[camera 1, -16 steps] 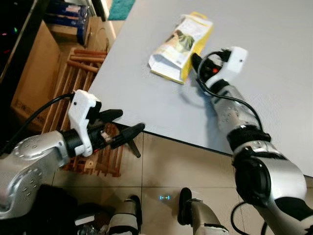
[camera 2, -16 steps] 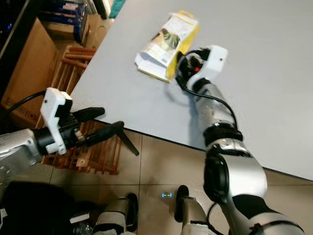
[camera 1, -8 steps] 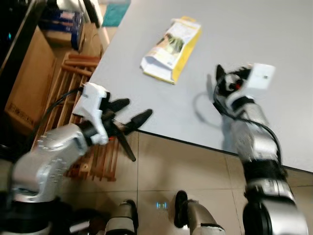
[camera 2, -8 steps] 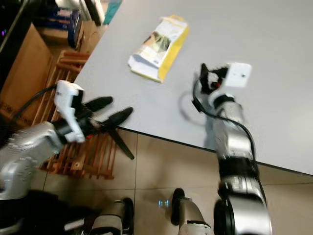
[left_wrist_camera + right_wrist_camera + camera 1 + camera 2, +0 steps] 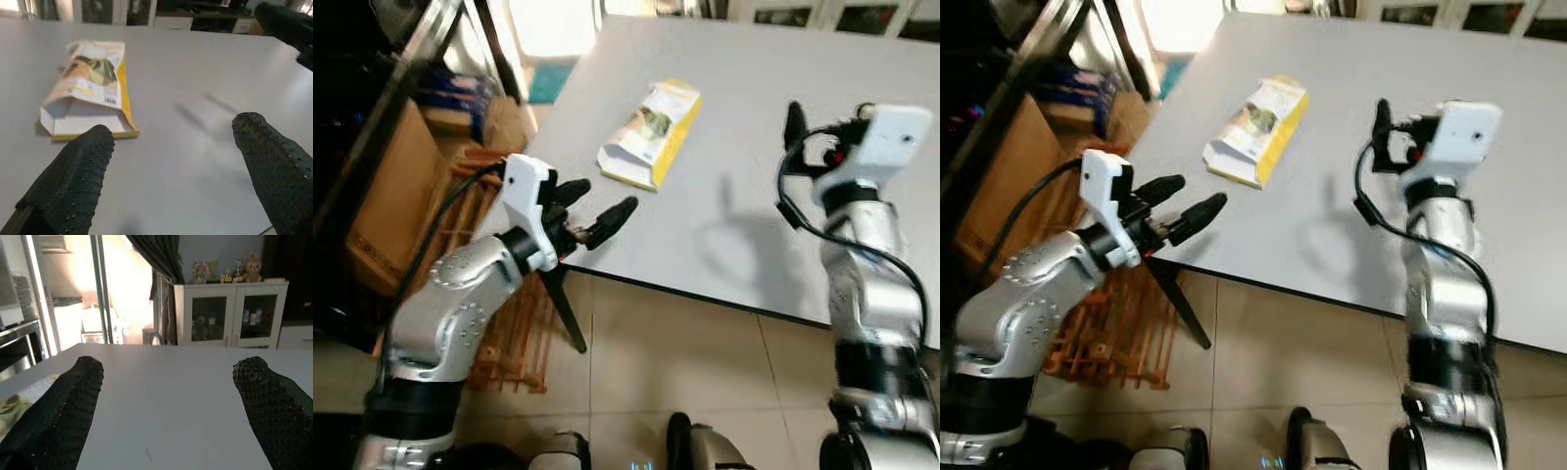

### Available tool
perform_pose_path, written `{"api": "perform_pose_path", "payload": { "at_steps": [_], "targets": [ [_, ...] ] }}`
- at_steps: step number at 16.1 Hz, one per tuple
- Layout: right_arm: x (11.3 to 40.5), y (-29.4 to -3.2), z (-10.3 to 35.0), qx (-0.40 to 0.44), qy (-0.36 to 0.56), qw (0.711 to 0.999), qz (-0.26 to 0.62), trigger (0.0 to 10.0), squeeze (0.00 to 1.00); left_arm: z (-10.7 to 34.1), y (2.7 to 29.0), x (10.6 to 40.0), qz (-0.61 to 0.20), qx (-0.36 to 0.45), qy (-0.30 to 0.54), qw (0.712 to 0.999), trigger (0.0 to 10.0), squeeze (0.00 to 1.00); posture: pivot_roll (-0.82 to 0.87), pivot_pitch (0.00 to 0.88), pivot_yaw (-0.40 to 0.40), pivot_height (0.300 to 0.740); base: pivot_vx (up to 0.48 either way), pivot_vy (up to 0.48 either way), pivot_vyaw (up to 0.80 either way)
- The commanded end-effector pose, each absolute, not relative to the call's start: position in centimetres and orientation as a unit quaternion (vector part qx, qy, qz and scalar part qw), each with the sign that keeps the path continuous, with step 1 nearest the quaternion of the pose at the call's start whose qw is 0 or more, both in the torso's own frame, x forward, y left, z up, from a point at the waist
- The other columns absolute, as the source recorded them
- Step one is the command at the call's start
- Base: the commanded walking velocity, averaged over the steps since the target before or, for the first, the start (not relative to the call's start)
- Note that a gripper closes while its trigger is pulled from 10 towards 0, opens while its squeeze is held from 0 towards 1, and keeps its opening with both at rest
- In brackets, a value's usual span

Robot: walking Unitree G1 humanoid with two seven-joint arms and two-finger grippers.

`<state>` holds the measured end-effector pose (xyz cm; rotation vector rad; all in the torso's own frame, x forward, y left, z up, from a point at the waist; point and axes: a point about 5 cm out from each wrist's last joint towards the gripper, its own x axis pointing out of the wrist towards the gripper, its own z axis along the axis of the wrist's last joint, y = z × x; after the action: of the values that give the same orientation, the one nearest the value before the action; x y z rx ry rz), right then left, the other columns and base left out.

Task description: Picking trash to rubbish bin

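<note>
Yellow-and-white cardboard packet (image 5: 651,147), flattened, one end torn open, lies flat on the grey surface (image 5: 754,117) near its left corner; nothing is holding it. No rubbish bin to be made out.

Left gripper (image 5: 592,211) hovers at the surface's near-left edge, fingers spread, empty, aimed toward the packet. In the left wrist view the packet (image 5: 90,90) sits ahead of the left-hand black fingertip, w/ the open end facing the gripper. Right gripper (image 5: 1381,122) is raised above the surface, well apart from the packet, fingers also spread, empty; its wrist view looks across bare surface toward a white cabinet (image 5: 230,313).

Risks, as I judge them:
- Packet is thin and lies flat, so fingers may slide over the top or just push it along the smooth surface instead of pinching it. Cause: too shallow an approach, no edge to get under.
- Fingertips could jam into the surface if the gripper comes in too low; it's right at the edge already.
- Pinching only the loose open flap could let the card fold or slip out in carry.
- Below the left arm there's a wooden rack (image 5: 514,333) and a cardboard box (image 5: 386,206) on the floor; a dropped packet could land among those, and the elbow may catch them on turning away.
</note>
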<state>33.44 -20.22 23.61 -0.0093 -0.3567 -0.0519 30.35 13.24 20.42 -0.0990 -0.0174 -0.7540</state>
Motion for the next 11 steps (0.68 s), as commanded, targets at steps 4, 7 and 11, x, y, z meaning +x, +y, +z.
{"api": "perform_pose_path", "payload": {
  "at_steps": [4, 7, 11],
  "targets": [
    [32.5, -19.8, 23.5, -0.026, -0.152, 0.988, -0.014, 10.0, 1.0, 20.3, 12.5, 31.6, -0.361, -0.044, -0.017, 0.931, 10.0, 0.0, 0.0, 0.093, 0.082, 0.74, 0.0, 0.0, -0.49],
    [32.4, -19.4, 24.0, -0.018, -0.161, 0.987, -0.019, 10.0, 1.0, 20.2, 12.2, 32.1, -0.357, -0.044, -0.02, 0.933, 10.0, 0.0, -0.01, 0.083, 0.087, 0.74, 0.0, 0.0, -0.51],
    [32.1, -18.1, 24.3, -0.007, -0.162, 0.987, -0.013, 10.0, 1.0, 20.1, 11.9, 32.4, -0.351, -0.055, -0.033, 0.934, 10.0, 0.0, -0.02, 0.077, 0.081, 0.74, 0.191, 0.0, 0.0]
  ]
}}
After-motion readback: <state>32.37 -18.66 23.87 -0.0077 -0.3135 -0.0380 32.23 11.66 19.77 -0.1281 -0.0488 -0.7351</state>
